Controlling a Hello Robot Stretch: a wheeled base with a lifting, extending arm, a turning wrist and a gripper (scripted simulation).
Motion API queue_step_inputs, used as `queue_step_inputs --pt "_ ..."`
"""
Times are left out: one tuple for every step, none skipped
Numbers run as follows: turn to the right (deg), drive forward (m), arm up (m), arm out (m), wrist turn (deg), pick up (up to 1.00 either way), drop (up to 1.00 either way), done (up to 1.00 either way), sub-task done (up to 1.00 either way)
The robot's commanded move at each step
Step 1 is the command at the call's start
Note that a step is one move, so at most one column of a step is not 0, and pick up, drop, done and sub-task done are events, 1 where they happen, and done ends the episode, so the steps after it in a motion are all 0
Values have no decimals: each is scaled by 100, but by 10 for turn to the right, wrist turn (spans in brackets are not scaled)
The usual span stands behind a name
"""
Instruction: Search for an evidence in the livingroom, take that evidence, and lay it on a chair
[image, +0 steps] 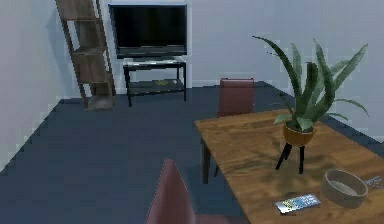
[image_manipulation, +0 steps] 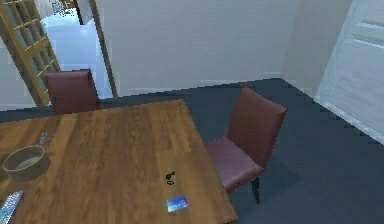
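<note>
A wooden table (image_manipulation: 110, 150) carries a small flat blue thing (image_manipulation: 177, 205) near its front corner, with a tiny dark thing (image_manipulation: 171, 179) just behind it. A dark red chair (image_manipulation: 250, 135) stands at the table's right side, and another red chair (image_manipulation: 72, 90) stands at its far edge. In the forward view the same table (image: 260, 150) holds a flat pale blue-and-white thing (image: 298, 204) beside a grey bowl (image: 345, 186). One red chair (image: 237, 97) stands at its far end and another chair back (image: 175, 200) rises at the bottom edge.
A potted plant (image: 300, 110) on a dark stand sits on the table. A TV (image: 148, 30) on a low stand and a leaning ladder shelf (image: 90, 50) line the far wall, with bare dark floor (image: 110, 140) before them. A doorway (image_manipulation: 70, 40) and a white door (image_manipulation: 355, 60) flank the side wall.
</note>
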Motion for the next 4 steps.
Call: queue_step_inputs --pt "0 0 22 0 0 0 0 0 0" --pt "0 0 0 18 0 0 0 0 0" --pt "0 0 0 0 450 0 0 0 0" --pt "0 0 0 0 450 0 0 0 0"
